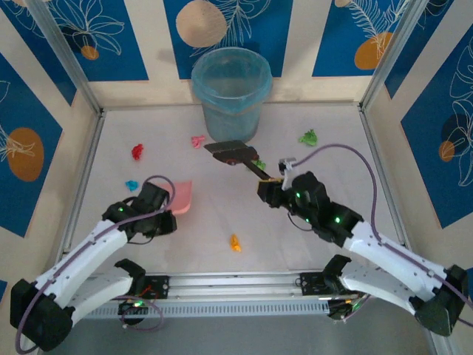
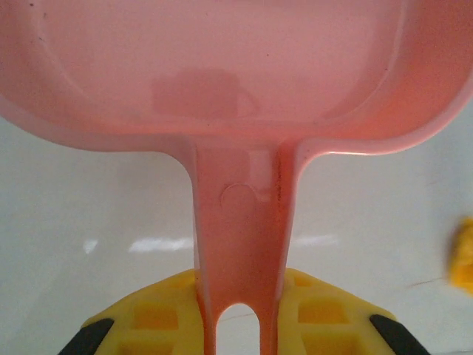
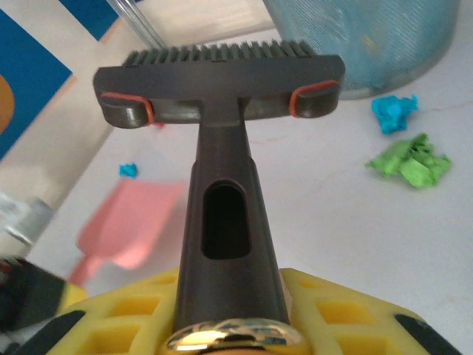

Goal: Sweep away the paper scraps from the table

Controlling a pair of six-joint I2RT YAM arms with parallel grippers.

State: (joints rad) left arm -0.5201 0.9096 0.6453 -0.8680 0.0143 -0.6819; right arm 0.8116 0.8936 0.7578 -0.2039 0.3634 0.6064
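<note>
Scraps: the paper scraps (image 1: pixel 137 152) are lying scattered over the table (image 1: pixel 222 222), with red, pink and cyan leftward, green at the far right and orange at the near middle.
Handling: they are looking feather-light and crumpled, so bristles should be pushing them, not fingers pinching.
Left arm: reaching in low, the left gripper (image 1: pixel 164 208) clamping the dustpan (image 1: pixel 179 197) by its handle, the pan near the cyan wad.
Right arm: stretching toward the bucket (image 1: pixel 231 89), the right gripper (image 1: pixel 272 189) gripping the brush (image 1: pixel 233 151) by its handle.

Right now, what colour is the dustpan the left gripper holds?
Pink. The dustpan shows best in the left wrist view.
</note>
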